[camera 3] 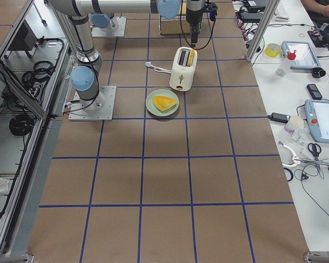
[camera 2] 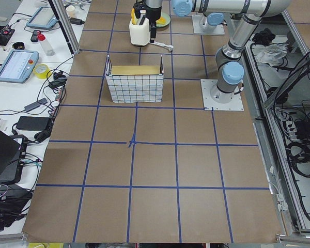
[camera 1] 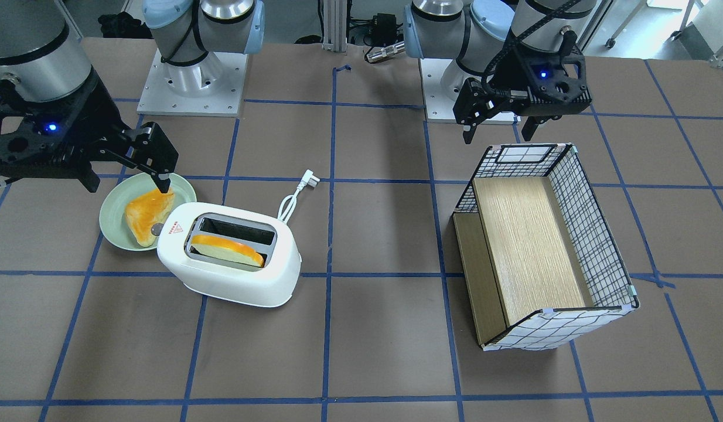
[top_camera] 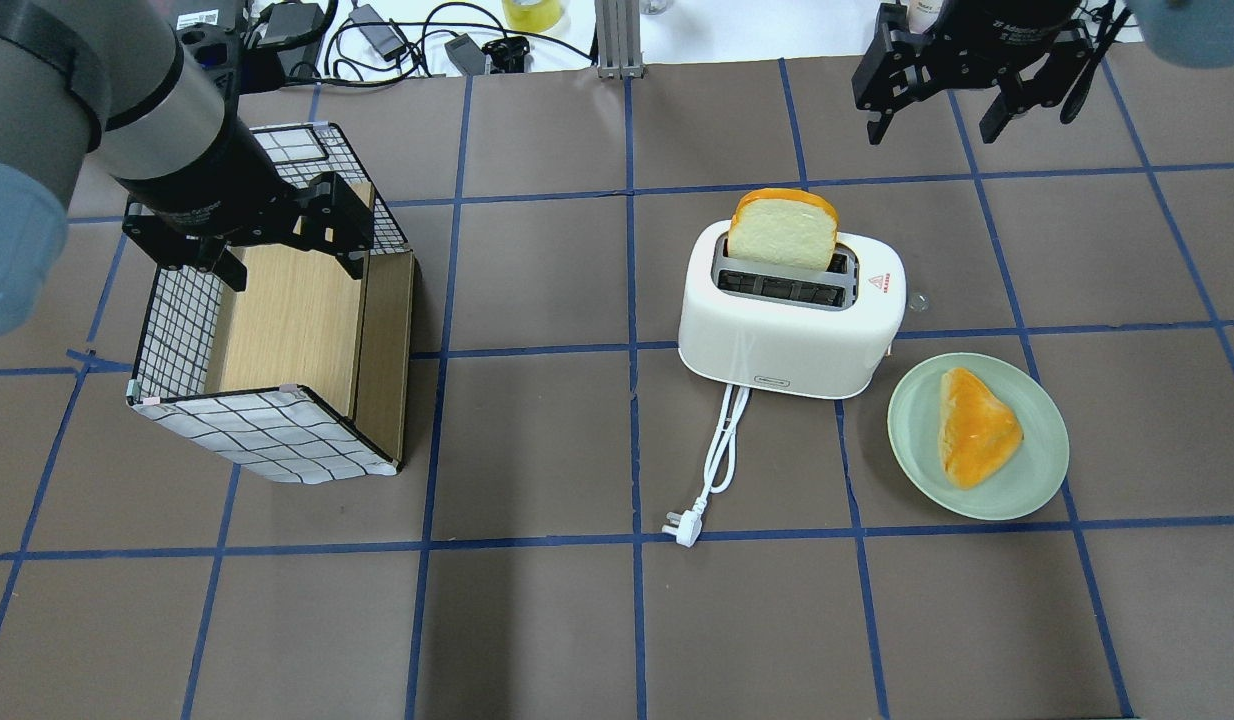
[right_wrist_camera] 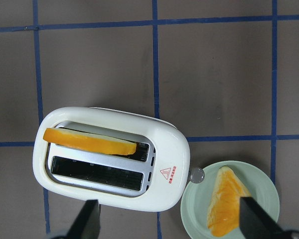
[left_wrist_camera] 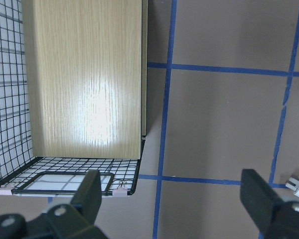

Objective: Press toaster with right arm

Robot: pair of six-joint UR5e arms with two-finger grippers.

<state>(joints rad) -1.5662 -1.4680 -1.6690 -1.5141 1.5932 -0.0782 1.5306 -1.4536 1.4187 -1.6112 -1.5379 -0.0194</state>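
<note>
The white two-slot toaster (top_camera: 787, 345) stands right of the table's middle and also shows in the front view (camera 1: 232, 275). A slice of bread (top_camera: 782, 230) stands up in one slot; the other slot is empty. Its grey knob (right_wrist_camera: 196, 175) faces the plate, and its cord and plug (top_camera: 680, 528) lie loose on the table. My right gripper (top_camera: 932, 130) is open and empty. It hangs above the toaster's knob end and touches nothing, as the front view (camera 1: 127, 186) also shows. The right wrist view looks straight down on the toaster (right_wrist_camera: 164, 144).
A pale green plate (top_camera: 1037, 470) with a second piece of bread (top_camera: 972, 425) lies next to the toaster's knob end. A wire-grid basket (top_camera: 267, 435) with wooden panels lies at the left. My left gripper (top_camera: 292, 272) hangs open above it.
</note>
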